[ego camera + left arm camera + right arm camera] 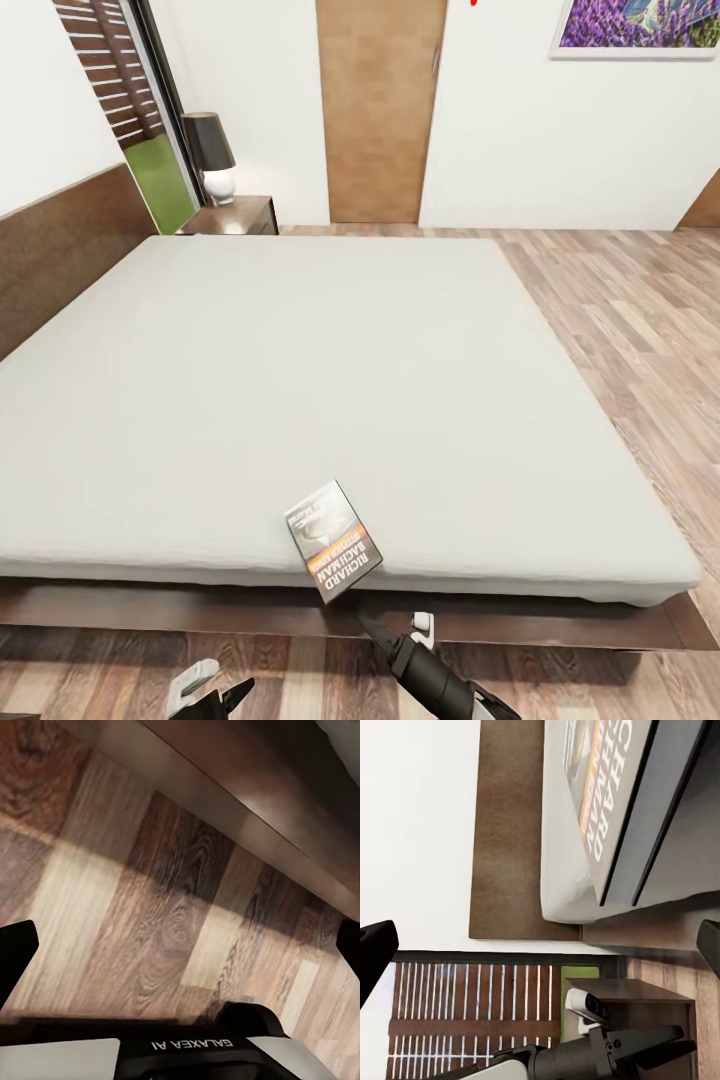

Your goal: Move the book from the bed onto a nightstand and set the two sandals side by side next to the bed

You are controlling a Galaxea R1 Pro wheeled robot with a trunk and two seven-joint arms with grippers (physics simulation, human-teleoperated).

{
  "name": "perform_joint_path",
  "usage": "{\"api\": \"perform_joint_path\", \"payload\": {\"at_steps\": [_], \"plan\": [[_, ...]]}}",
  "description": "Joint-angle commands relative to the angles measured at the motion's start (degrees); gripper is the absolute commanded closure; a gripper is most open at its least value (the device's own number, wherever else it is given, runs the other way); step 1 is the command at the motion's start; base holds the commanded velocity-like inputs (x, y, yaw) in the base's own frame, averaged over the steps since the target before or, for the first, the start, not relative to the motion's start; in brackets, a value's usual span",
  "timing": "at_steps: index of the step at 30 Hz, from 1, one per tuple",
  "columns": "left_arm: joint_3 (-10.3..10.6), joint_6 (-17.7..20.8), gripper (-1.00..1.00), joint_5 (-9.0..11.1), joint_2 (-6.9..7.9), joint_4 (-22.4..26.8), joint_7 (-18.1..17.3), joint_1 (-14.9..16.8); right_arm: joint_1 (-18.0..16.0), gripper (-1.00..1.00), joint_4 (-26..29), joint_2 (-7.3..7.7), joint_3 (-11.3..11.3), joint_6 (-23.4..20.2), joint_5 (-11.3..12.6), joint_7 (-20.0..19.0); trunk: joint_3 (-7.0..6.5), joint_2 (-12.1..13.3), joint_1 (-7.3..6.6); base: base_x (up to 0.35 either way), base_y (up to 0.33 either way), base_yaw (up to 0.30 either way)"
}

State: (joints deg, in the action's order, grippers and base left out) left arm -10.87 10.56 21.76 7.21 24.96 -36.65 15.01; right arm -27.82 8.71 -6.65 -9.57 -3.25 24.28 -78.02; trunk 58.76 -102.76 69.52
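Book [333, 540] flat, overhanging bed [300, 350] edge, long axis diagonal; right tool [385, 612] open below.

Wood-plank floor [150, 915] runs beneath the bed's dark wooden base [247, 802], with two dark fingers [15, 952] spread wide.

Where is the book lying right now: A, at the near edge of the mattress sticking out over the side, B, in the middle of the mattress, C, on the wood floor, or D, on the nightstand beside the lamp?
A: the book lies on the mattress at its near edge, one corner overhanging toward the right gripper.
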Motion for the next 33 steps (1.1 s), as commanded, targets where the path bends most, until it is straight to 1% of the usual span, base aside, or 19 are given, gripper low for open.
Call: {"api": "perform_joint_path", "payload": {"at_steps": [1, 9, 33], "plan": [[-0.15, 0.60, -1.00, 0.48, -0.01, 0.00, -0.24, 0.02, -0.03, -1.00, 0.00, -0.03, -0.45, -0.33, -0.29, -0.20, 0.04, -0.02, -0.01, 0.028, 0.011, 0.000], [-0.08, 0.60, -1.00, 0.40, 0.00, 0.00, -0.08, 0.02, -0.04, -1.00, 0.00, -0.03, -0.52, -0.35, -0.29, -0.20, 0.04, -0.02, -0.01, 0.098, 0.069, 0.000], [-0.04, 0.60, -1.00, 0.39, -0.07, 0.00, 0.08, 0.02, -0.04, -1.00, 0.00, 0.03, -0.53, -0.34, -0.29, -0.28, 0.04, -0.02, -0.01, 0.003, 0.032, 0.000]]}}
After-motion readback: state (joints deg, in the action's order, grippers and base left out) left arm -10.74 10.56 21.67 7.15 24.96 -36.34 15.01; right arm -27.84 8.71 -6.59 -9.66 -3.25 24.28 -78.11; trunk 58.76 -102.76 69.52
